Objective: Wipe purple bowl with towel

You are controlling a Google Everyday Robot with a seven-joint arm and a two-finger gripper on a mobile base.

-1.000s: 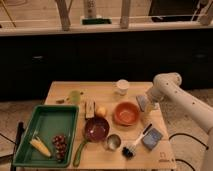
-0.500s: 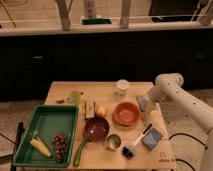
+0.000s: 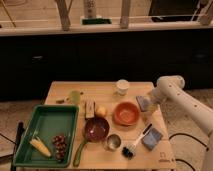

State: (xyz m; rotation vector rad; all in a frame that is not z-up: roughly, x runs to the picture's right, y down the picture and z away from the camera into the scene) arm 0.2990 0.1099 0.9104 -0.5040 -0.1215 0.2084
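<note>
Purple bowl (image 3: 96, 129) stands mouth-up at the front middle of the surface (image 3: 105, 92); the pincer (image 3: 150, 106) is at the towel (image 3: 142, 103).

A green tray (image 3: 46, 121) holding a corn cob (image 3: 40, 147) and grapes (image 3: 60, 146) fills the left. The bowl is round, with no long axis. A metal cup (image 3: 113, 142) is at its 4 o'clock and the orange bowl (image 3: 126, 113) at its 2 o'clock. Beyond that the grey-blue towel lies flat, with the pincer at its right edge; I cannot tell its grip. The corner mark (image 3: 162, 160) is unreadable.
</note>
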